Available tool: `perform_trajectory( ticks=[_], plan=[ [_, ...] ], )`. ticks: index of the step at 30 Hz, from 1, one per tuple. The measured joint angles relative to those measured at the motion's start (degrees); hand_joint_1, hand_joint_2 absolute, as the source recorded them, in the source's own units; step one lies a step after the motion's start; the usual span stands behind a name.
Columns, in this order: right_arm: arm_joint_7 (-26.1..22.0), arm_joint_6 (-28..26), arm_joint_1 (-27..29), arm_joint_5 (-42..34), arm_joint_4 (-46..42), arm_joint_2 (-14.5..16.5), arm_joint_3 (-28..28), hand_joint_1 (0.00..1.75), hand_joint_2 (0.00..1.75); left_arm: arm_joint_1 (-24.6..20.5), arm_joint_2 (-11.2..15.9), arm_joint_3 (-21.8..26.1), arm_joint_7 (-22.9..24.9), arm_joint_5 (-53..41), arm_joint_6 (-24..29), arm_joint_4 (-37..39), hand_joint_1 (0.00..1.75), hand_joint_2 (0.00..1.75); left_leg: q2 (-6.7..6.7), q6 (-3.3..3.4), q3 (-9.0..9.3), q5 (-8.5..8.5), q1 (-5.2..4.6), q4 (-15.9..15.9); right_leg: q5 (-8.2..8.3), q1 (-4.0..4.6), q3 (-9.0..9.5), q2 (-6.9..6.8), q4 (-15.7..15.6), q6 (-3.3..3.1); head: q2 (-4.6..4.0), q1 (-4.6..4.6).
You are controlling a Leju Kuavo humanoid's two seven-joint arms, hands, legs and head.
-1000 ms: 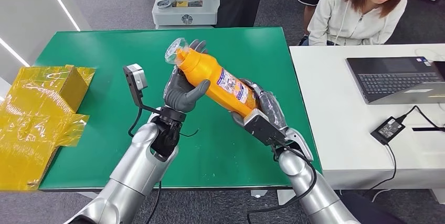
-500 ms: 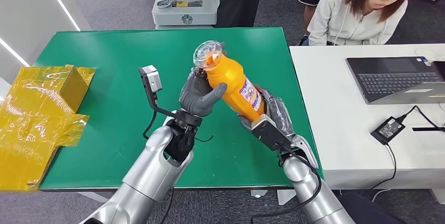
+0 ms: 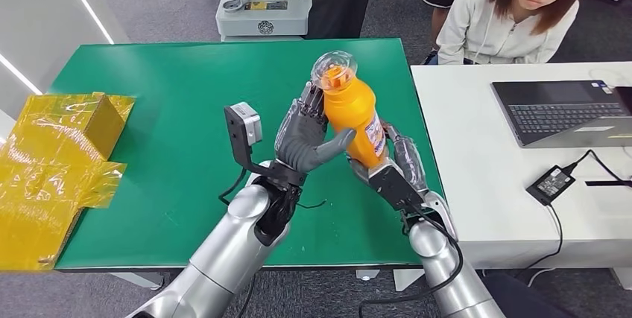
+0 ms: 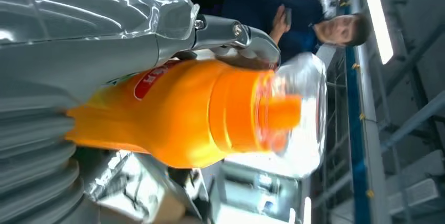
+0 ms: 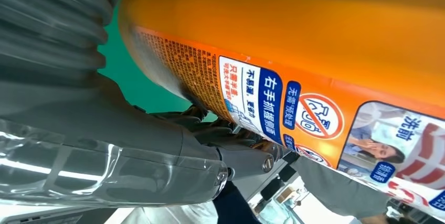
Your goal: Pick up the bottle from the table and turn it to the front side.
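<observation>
An orange bottle [image 3: 353, 115] with a clear domed cap is held in the air above a green table [image 3: 149, 94], near the table's 3 o'clock edge in the head view. It stands close to upright, the cap at 12 o'clock and tipped slightly toward 11 o'clock.

Both robot hands are on it. The left hand [image 3: 304, 138] is wrapped around the bottle's upper body from the 9 o'clock side, thumb pressed across the orange plastic and fingers curled behind. The right hand [image 3: 393, 163] grips the lower part from the 4 o'clock side, its fingers closed around the base. In the left wrist view the bottle [image 4: 183, 114] fills the middle, held tight against the thumb. In the right wrist view a printed label [image 5: 315, 114] with blue and white panels and a red prohibition sign runs along the bottle's side.

Progress, judged from this: the pickup looks complete, since the bottle is clear of the table. The turn looks under way. In the head view the label sits on the bottle's 3 o'clock side, seen edge-on, so the front face probably does not yet point forward. More rotation likely remains.

Yellow wrapping [image 3: 52, 161] lies at the table's 9 o'clock edge. A seated person [image 3: 514, 20] is at 1 o'clock, behind a white table with a laptop [image 3: 566, 109].
</observation>
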Motion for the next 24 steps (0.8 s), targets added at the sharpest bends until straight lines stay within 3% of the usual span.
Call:
perform_trajectory(
  ticks=[3,9,16,21,24],
  plan=[
    [0.2,0.3,0.3,0.5,-0.7,0.2,-0.7,1.64,1.75,0.0,0.0,-1.2,-1.2,-4.5,3.2,-0.5,1.75,1.75,0.00,0.00,-0.01,0.00,0.00,0.0,0.00,0.00,0.00,0.00,0.0,0.00,0.00,0.00],
    [0.1,0.8,0.8,1.0,-1.5,0.5,-1.4,1.65,1.75,0.0,0.0,-1.8,-1.9,-10.5,6.6,-1.8,1.72,1.75,0.00,0.00,0.00,0.00,0.00,0.0,0.00,0.00,0.00,0.01,0.0,0.00,0.00,-0.01],
    [-0.1,1.0,1.2,1.5,-1.6,0.9,-2.1,1.70,1.75,0.0,0.0,-1.8,-1.5,-9.6,4.0,-1.9,1.53,1.75,0.00,0.00,0.00,0.00,0.00,0.0,0.00,0.00,0.00,0.01,0.0,0.00,0.00,0.00],
    [-0.1,1.1,1.5,1.8,-1.7,1.1,-2.5,1.73,1.75,0.0,0.0,-1.8,-0.7,-7.4,2.0,-1.9,1.75,1.75,0.00,0.00,0.00,0.00,0.00,0.0,0.00,0.00,0.00,0.01,0.0,0.00,0.00,0.00],
    [-0.1,1.1,1.8,1.9,-1.9,1.3,-2.7,1.75,1.75,0.0,0.0,-1.8,-0.3,-6.0,0.9,-1.9,1.75,1.75,0.00,0.00,0.00,0.00,0.00,0.0,0.00,0.00,0.00,0.01,0.0,0.00,0.00,-0.01]
  ],
)
